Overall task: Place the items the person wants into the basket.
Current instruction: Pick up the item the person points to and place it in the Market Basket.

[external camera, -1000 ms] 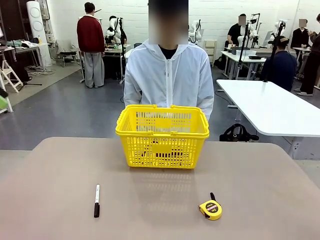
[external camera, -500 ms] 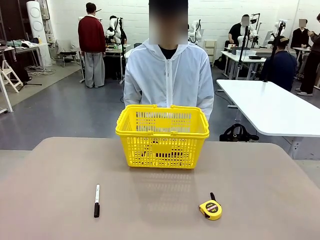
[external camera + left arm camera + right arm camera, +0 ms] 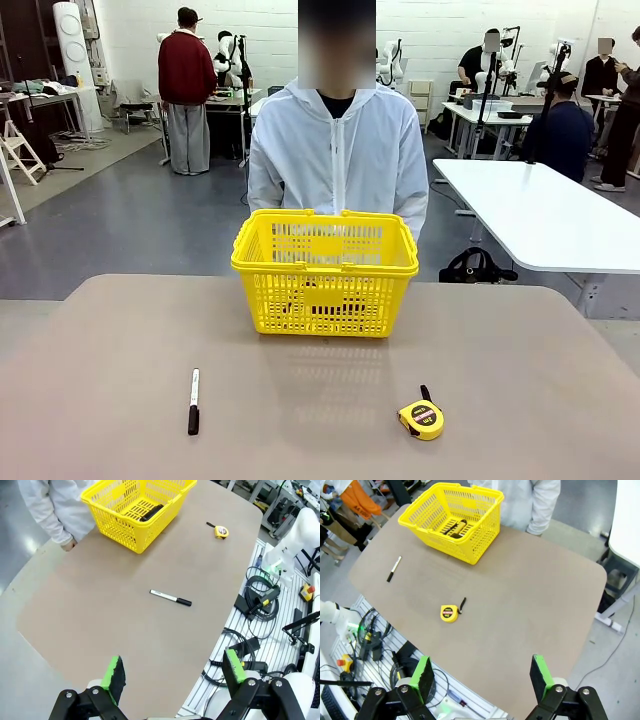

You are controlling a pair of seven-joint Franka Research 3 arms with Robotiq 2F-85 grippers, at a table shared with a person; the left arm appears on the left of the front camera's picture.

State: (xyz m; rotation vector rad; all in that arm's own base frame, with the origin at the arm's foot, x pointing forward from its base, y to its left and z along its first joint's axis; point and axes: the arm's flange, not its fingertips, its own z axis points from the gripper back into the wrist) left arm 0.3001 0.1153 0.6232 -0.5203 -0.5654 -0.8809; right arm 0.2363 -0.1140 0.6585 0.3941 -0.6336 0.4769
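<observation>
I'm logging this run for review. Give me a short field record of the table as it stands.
basket: yellow, upright at the far middle of the table, in front of the person
inside basket: dark items on its floor
white-and-black pen: lying flat, near left
tape measure: near right
left gripper: open, holding nothing
right gripper: open, holding nothing

Person in white zip-up hooded jacket (image 3: 337, 160) standing at far table edge, just behind yellow lattice basket (image 3: 325, 272). Basket sitting upright on tan table (image 3: 300, 420). White-and-black pen (image 3: 194, 401) lying near-left of basket; round yellow tape measure (image 3: 421, 418) lying near-right, well apart from pen.
</observation>
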